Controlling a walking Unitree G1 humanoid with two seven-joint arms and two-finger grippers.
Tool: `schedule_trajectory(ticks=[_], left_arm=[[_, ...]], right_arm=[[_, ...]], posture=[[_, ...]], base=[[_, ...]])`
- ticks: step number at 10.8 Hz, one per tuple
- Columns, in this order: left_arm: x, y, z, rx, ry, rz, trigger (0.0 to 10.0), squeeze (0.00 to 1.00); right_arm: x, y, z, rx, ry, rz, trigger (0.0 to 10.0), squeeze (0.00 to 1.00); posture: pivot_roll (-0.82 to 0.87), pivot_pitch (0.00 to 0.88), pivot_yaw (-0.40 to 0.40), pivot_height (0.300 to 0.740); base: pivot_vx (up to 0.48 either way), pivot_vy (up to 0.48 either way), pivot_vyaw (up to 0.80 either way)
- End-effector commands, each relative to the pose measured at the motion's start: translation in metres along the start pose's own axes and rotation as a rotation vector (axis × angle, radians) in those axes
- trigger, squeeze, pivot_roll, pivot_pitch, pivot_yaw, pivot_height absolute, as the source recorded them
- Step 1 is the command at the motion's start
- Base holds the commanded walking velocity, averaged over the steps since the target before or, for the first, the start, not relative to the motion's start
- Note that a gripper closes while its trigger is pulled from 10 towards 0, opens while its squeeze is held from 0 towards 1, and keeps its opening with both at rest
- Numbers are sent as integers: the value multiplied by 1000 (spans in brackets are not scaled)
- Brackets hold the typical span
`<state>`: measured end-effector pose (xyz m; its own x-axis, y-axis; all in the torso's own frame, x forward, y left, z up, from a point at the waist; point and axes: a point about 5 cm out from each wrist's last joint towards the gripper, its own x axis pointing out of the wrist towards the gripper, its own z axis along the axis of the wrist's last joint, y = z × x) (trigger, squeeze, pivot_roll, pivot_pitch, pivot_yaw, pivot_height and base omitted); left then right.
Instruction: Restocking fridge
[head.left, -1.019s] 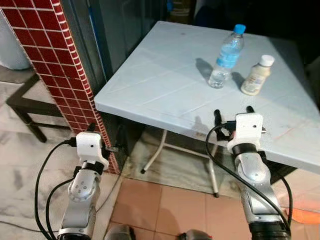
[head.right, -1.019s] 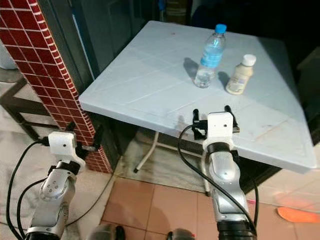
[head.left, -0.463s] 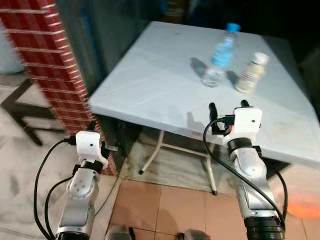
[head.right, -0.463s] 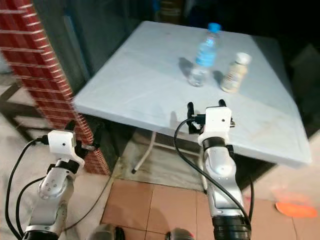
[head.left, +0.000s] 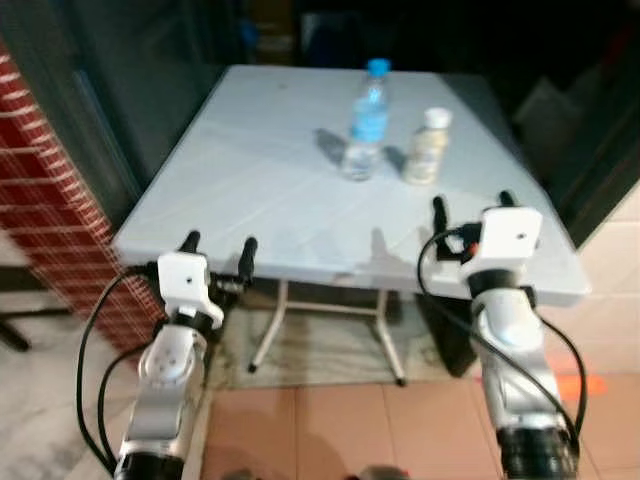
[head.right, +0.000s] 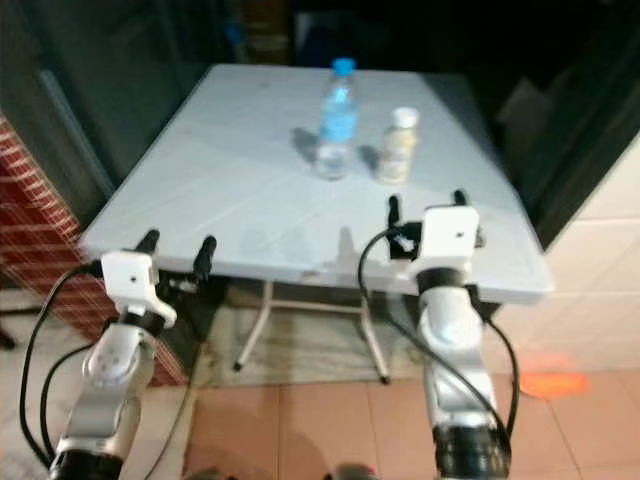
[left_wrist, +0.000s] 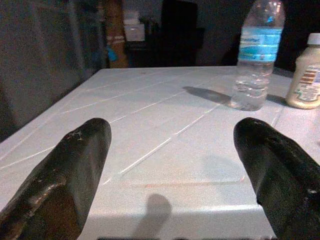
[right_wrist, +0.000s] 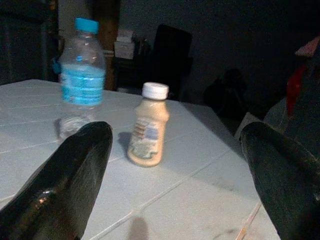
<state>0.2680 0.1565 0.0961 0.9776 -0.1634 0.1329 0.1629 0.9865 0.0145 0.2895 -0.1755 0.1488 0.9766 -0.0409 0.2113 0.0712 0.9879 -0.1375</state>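
Nearest the camera, a tiled floor (head.left: 330, 420) of reddish and pale squares runs under both silver arms. The left gripper (head.left: 218, 246) is raised at the near left edge of a pale surface (head.left: 280, 170), its two black fingers (left_wrist: 70, 175) spread wide apart with nothing between them; the wrist view looks out between them across the top from just above its edge. The right gripper (head.left: 470, 208) is held a little higher and farther in, over the near right part of the same surface, and its fingers (right_wrist: 65, 180) are likewise spread wide and hold nothing. Black cables loop down from each white wrist housing along the arms.

Below the top, thin white legs (head.left: 265, 335) cross under the surface. To the left stands a column of red brick tiles (head.left: 50, 220), and to the right a pale wall (head.left: 615, 250) meets the floor.

Farther along the surface, towards its far half, a clear water bottle (head.left: 366, 120) with a blue cap and blue label stands upright. Just beside it, on its right, stands a smaller cream-coloured bottle (head.left: 428, 146) with a white cap, also upright; the two are close but apart. Both are well ahead of the grippers. Beyond the surface the room is dark; a brown box (left_wrist: 116, 30) and dim furniture can be made out.
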Motion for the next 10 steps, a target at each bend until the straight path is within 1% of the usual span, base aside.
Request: schedule_trajectory(ticks=[1, 3, 5, 7, 8, 10], left_arm=[[-1, 6, -2, 4, 10, 15, 10000, 0], [1, 5, 0, 7, 1, 10, 10000, 0], [4, 4, 4, 13, -12, 1, 10000, 0], [4, 4, 5, 12, -14, 2, 10000, 0], [3, 2, 4, 9, -12, -1, 10000, 0], [2, 0, 3, 7, -9, -5, 10000, 0]], right_arm=[[5, 6, 4, 11, -18, 21, 10000, 0], [13, 9, 11, -3, -55, 29, 10000, 0], [17, 10, 12, 5, -51, 24, 10000, 0], [17, 10, 12, -22, -47, 15, 10000, 0], [17, 12, 11, -28, -53, 31, 10000, 0], [16, 12, 10, -12, -54, 15, 10000, 0]], posture=[[-42, 0, 38, 740], [-42, 0, 45, 740], [-43, 0, 49, 740], [-45, 0, 51, 740], [-46, 0, 50, 740], [-45, 0, 49, 740]], base=[[349, 0, 0], [349, 0, 0], [354, 0, 0], [352, 0, 0], [356, 0, 0], [347, 0, 0]])
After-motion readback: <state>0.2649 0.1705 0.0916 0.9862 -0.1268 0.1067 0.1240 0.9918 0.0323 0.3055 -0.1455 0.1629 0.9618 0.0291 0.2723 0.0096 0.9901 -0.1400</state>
